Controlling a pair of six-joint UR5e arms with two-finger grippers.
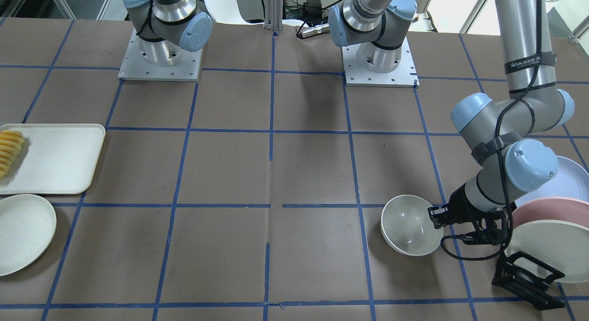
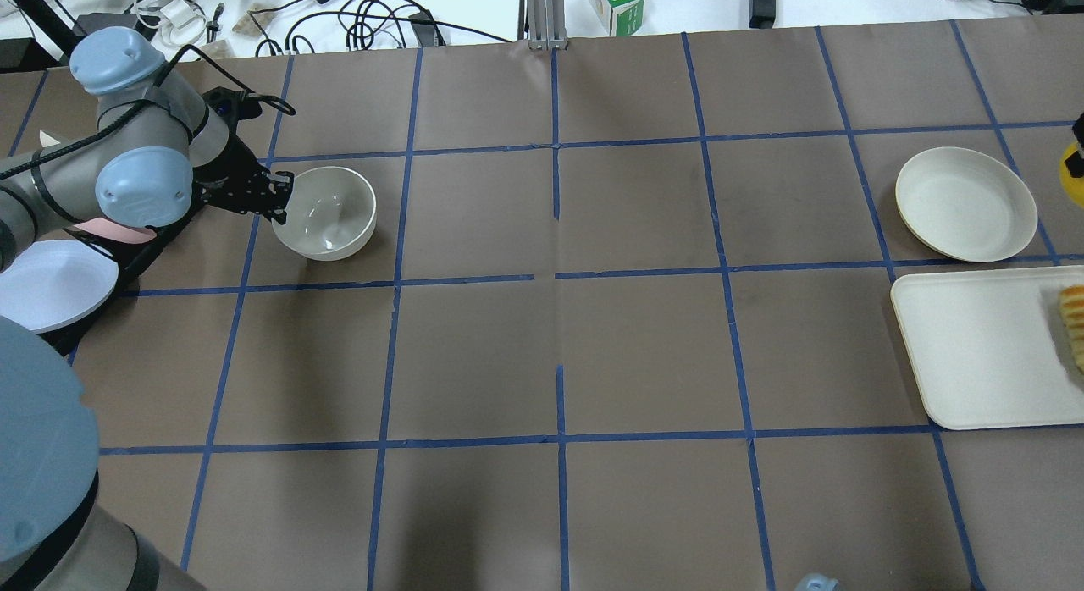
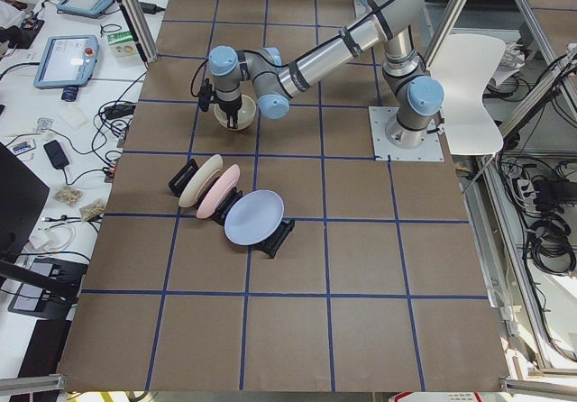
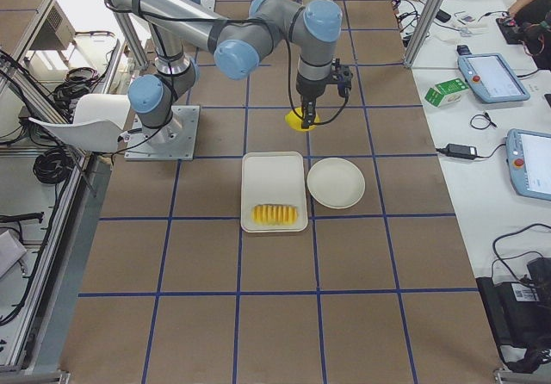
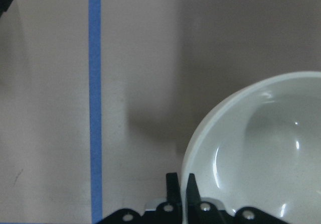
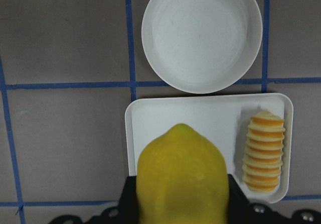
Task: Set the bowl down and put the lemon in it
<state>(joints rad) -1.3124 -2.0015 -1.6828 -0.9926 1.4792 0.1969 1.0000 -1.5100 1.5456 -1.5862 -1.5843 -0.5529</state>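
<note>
The off-white bowl (image 1: pixel 409 225) is at the table's left side, also in the overhead view (image 2: pixel 326 212) but at the right in the left wrist view (image 5: pixel 261 148). My left gripper (image 1: pixel 435 215) is shut on the bowl's rim, one finger inside and one outside (image 5: pixel 173 186). The bowl sits tilted and low over the table. My right gripper (image 4: pixel 307 108) is shut on the yellow lemon (image 6: pixel 181 181) and holds it high above the white tray. The lemon shows at the overhead view's right edge (image 2: pixel 1074 166).
A black rack with white, pink and pale blue plates (image 1: pixel 543 238) stands right beside the left arm. A white tray (image 2: pixel 982 354) with orange-yellow sliced food (image 6: pixel 263 151) and a flat off-white plate (image 2: pixel 965 203) lie on the right side.
</note>
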